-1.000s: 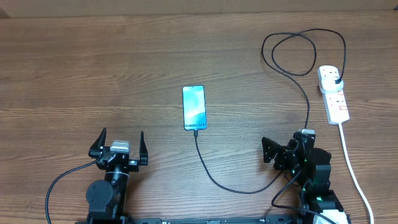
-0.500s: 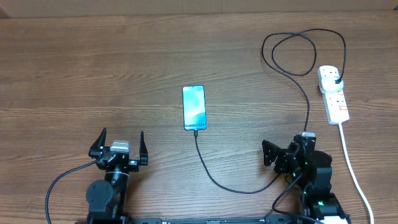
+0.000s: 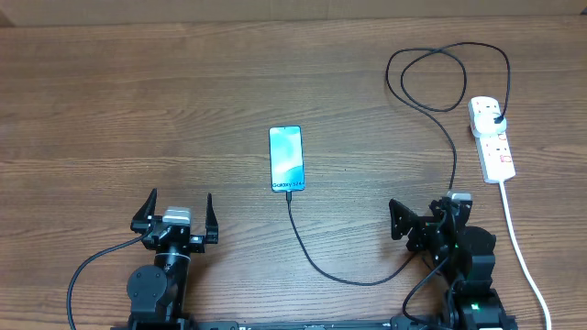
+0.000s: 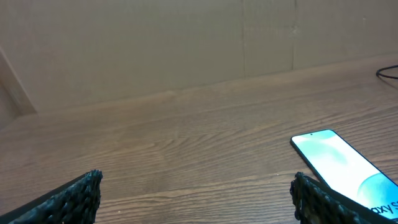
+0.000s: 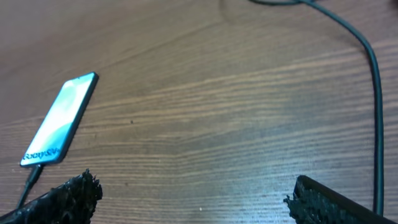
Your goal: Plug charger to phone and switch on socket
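Black thin charger cable (image 3: pixel 455 165), overhead, links the slim blue-lit smartphone (image 3: pixel 285 159) at the table's (image 3: pixel 138 92) middle to the white power strip (image 3: pixel 492 139) near the right edge. Left wrist: my left end effector (image 4: pixel 196 183) gapes empty. Right wrist: my right end effector (image 5: pixel 193 183) likewise; I'd press the strip's switch squarely.

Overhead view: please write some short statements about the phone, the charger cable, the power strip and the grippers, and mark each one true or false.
1. The phone lies face up with its screen lit. True.
2. The charger cable ends at the phone's short edge nearer the robot. True.
3. The right gripper is shut on the cable. False: its jaws are open with nothing between them.
4. The power strip lies on the left arm's side. False: it is on the right arm's side.
5. A black plug sits in the power strip. True.
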Robot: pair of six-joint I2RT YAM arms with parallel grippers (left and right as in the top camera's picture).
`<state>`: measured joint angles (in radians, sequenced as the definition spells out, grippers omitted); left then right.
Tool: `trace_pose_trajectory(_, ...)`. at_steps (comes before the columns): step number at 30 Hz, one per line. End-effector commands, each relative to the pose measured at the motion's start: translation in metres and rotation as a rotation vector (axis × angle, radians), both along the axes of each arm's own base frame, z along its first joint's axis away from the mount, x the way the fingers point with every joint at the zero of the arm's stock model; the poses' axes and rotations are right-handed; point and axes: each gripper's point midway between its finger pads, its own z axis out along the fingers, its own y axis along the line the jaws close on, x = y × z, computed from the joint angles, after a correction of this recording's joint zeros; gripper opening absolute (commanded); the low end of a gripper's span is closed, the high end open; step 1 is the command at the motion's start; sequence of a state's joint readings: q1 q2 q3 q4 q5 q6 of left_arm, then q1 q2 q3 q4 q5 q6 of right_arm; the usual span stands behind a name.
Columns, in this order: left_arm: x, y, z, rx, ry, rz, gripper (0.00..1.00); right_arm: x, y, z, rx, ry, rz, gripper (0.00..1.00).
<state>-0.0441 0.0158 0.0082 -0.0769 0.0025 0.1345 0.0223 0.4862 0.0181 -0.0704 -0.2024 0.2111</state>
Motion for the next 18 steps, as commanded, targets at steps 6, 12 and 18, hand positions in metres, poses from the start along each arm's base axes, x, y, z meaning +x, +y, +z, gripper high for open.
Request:
trace_pose_trajectory(6,0.0,0.001,0.001,0.016,-0.008,0.007,1.0,0.004,0.0,0.031,-0.001,-0.148,0.001,1.0)
trace_pose_trajectory(12,0.0,0.001,0.001,0.016,-0.008,0.007,1.0,0.004,0.002,0.054,0.004,-0.247,0.007,1.0)
trace_pose_trajectory(18,0.0,0.001,0.001,0.016,-0.008,0.007,1.0,0.002,0.002,0.074,0.007,-0.335,0.008,1.0)
